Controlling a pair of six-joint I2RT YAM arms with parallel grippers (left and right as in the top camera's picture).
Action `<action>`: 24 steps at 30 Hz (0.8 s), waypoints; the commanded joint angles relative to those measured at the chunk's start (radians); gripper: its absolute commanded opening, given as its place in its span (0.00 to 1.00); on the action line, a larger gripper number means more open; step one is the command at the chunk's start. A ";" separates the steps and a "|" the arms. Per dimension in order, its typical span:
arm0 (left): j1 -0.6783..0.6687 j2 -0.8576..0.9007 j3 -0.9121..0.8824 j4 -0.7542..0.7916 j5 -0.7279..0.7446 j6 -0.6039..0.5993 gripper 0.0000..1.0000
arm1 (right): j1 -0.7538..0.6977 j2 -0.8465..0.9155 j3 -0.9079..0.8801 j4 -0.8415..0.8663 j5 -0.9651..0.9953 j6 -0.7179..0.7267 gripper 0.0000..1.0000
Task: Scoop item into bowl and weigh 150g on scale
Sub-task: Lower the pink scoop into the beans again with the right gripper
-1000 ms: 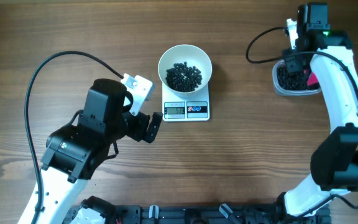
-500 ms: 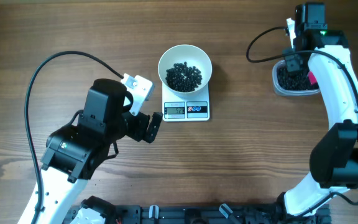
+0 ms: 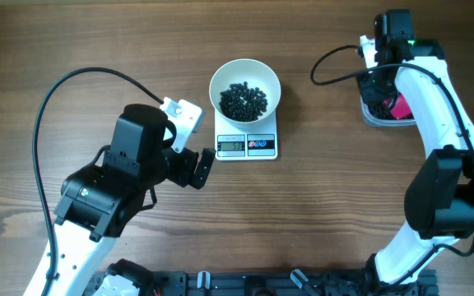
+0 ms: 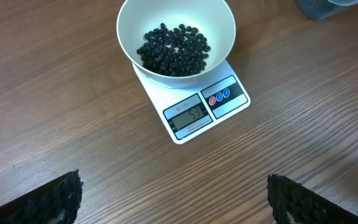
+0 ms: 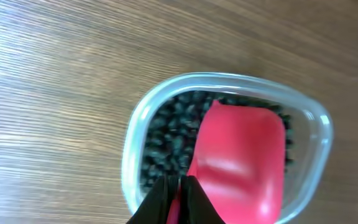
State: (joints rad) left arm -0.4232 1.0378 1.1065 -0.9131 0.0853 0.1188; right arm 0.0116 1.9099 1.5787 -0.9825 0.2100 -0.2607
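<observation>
The white bowl (image 3: 245, 89) stands on the white scale (image 3: 248, 145) and holds a heap of black pellets, the item (image 3: 243, 100). In the left wrist view the bowl (image 4: 219, 25), its pellets (image 4: 173, 50) and the scale (image 4: 209, 107) lie ahead of my left gripper (image 4: 173, 208), which is open with bare wood between its fingers (image 4: 50, 200). My left gripper (image 3: 204, 164) sits just left of the scale. My right gripper (image 5: 178, 198) is shut on the handle of the pink scoop (image 5: 241, 155), which lies tilted over more pellets (image 5: 166, 143) in the clear tub (image 5: 134, 134).
The clear tub (image 3: 369, 116) stands at the far right of the table, with the right arm (image 3: 434, 107) arching over it. A black cable (image 3: 336, 66) loops left of the tub. Another cable (image 3: 64, 90) curves around the left arm. Dark rails run along the front edge.
The right wrist has shifted left and slightly to the front over the tub, and the pink scoop has swung with it. The left arm, bowl and scale have not moved.
</observation>
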 commanded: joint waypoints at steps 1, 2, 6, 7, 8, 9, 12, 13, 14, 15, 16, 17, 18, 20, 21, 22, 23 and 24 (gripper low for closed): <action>0.005 -0.004 0.014 0.003 0.015 0.008 1.00 | 0.011 0.028 0.000 -0.008 -0.206 0.107 0.04; 0.005 -0.004 0.014 0.003 0.015 0.008 1.00 | 0.011 0.028 0.009 -0.010 -0.245 0.111 0.04; 0.005 -0.004 0.014 0.003 0.015 0.008 1.00 | 0.011 0.027 0.049 -0.010 -0.287 0.133 0.04; 0.005 -0.004 0.014 0.003 0.015 0.008 1.00 | 0.009 0.027 0.050 -0.014 -0.291 0.134 0.04; 0.005 -0.004 0.014 0.003 0.015 0.008 1.00 | 0.006 0.027 0.050 -0.018 -0.295 0.142 0.04; 0.005 -0.004 0.014 0.003 0.015 0.008 1.00 | 0.000 0.027 0.050 -0.020 -0.305 0.160 0.04; 0.005 -0.004 0.014 0.003 0.015 0.008 1.00 | -0.045 0.027 0.050 -0.022 -0.414 0.159 0.04; 0.005 -0.004 0.014 0.003 0.015 0.008 1.00 | -0.057 0.027 0.050 -0.023 -0.435 0.159 0.04; 0.005 -0.004 0.014 0.003 0.015 0.008 1.00 | -0.070 0.027 0.050 -0.024 -0.459 0.159 0.04; 0.005 -0.004 0.014 0.003 0.015 0.008 1.00 | -0.086 0.027 0.050 -0.025 -0.489 0.159 0.04; 0.005 -0.004 0.014 0.003 0.015 0.008 1.00 | -0.107 0.027 0.050 -0.025 -0.531 0.156 0.04; 0.005 -0.004 0.014 0.003 0.015 0.008 1.00 | -0.127 0.027 0.050 -0.025 -0.559 0.155 0.05; 0.005 -0.004 0.014 0.003 0.015 0.008 1.00 | -0.138 0.027 0.050 -0.025 -0.577 0.153 0.04; 0.005 -0.004 0.014 0.003 0.015 0.008 1.00 | -0.171 0.027 0.050 -0.029 -0.623 0.125 0.04; 0.005 -0.004 0.014 0.003 0.015 0.008 1.00 | -0.195 0.027 0.050 -0.032 -0.624 0.113 0.04; 0.005 -0.004 0.014 0.003 0.015 0.008 1.00 | -0.210 0.027 0.050 -0.039 -0.631 0.102 0.04; 0.005 -0.004 0.014 0.003 0.015 0.008 1.00 | -0.222 0.028 0.050 -0.045 -0.633 0.098 0.04; 0.005 -0.004 0.014 0.003 0.015 0.008 1.00 | -0.230 0.028 0.050 -0.049 -0.652 0.074 0.04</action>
State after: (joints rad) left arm -0.4232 1.0378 1.1065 -0.9134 0.0853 0.1188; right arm -0.2081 1.9144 1.6127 -1.0096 -0.2955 -0.1543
